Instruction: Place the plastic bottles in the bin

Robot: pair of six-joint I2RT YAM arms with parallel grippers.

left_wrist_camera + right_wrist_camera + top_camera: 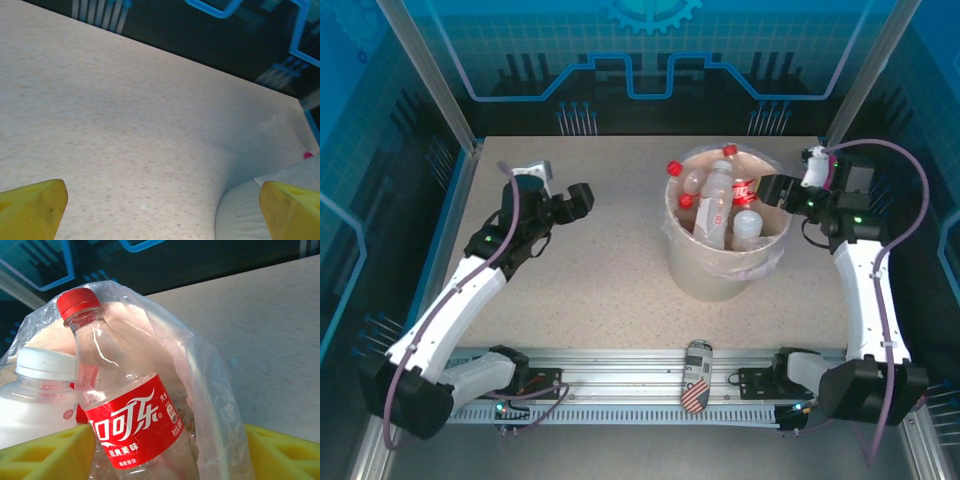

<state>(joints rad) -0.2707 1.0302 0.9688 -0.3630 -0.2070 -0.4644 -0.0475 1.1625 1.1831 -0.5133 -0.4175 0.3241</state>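
The bin holds every one of the plastic bottles in view, so the job looks nearly done. At the bin's right rim the right pincer straddles a red-labelled bottle; whether it is clamped or loose I cannot tell. Left of the bin, the left pincer hangs spread wide.

Top cam: high behind near edge, looks down on whole surface, far off. L wrist cam: low over surface, faces back wall. R wrist cam: v. close to red-label bottle at bin mouth. All 3 share bin.
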